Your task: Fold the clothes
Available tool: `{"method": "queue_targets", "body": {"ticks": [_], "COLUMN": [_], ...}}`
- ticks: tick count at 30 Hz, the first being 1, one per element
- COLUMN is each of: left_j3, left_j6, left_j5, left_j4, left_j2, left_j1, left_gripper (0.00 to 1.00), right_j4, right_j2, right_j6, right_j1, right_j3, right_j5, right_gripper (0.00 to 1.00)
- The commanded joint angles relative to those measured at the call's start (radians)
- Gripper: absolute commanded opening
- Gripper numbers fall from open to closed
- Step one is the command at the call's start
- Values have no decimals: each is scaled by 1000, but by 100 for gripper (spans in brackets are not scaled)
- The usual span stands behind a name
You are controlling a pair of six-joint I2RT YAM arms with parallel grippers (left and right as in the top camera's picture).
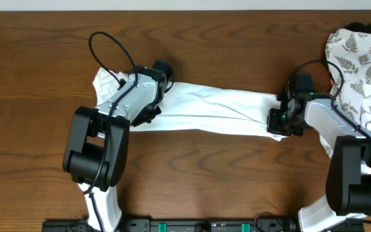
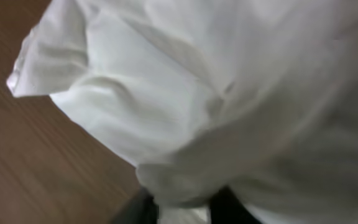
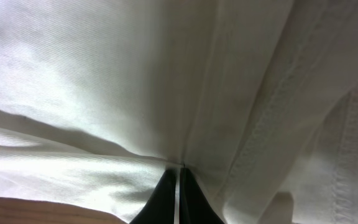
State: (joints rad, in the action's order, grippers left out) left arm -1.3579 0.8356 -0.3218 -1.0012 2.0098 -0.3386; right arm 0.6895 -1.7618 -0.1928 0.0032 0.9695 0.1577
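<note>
The white T-shirt (image 1: 218,109) lies stretched in a long band across the middle of the table, its print hidden. My left gripper (image 1: 152,106) is at the band's left end, where the cloth bunches up. In the left wrist view the T-shirt (image 2: 197,93) fills most of the frame, and my left gripper (image 2: 185,211) has its dark fingers (image 2: 143,208) apart with a fold of cloth lying between them. My right gripper (image 1: 277,122) is at the band's right end. In the right wrist view my right gripper (image 3: 179,186) is shut on a thin fold of the T-shirt (image 3: 104,81).
A white cloth with grey fern-leaf print (image 1: 366,71) is piled at the far right edge, close behind the right arm, with something dark (image 1: 366,27) above it. Bare brown wood table (image 1: 205,180) surrounds the shirt.
</note>
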Motion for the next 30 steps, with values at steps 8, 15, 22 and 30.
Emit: {"method": "queue_targets", "body": {"ticks": [8,15,22,30], "left_j3": [2,-132,-137,-135], "left_j6": [-24,-30,-31,-25], "left_j5": [-21,-40,-40,-39], "left_j4": [-18,-89,28,153], "left_j2": [-13,-90,-119,-56], "left_j1": [3,19,21,59], "left_gripper": [65,69,85,84], "right_j4": [-10,-15,-16,-14], "right_j2": [-17,-17,-17,-17], "right_j6": [4,4,4,4], "right_j1": [4,4,4,4], "right_j3": [-16,-16,-16,-16], "right_j5": [-19,-19,-19,-19], "right_gripper": [5,6,7,7]}}
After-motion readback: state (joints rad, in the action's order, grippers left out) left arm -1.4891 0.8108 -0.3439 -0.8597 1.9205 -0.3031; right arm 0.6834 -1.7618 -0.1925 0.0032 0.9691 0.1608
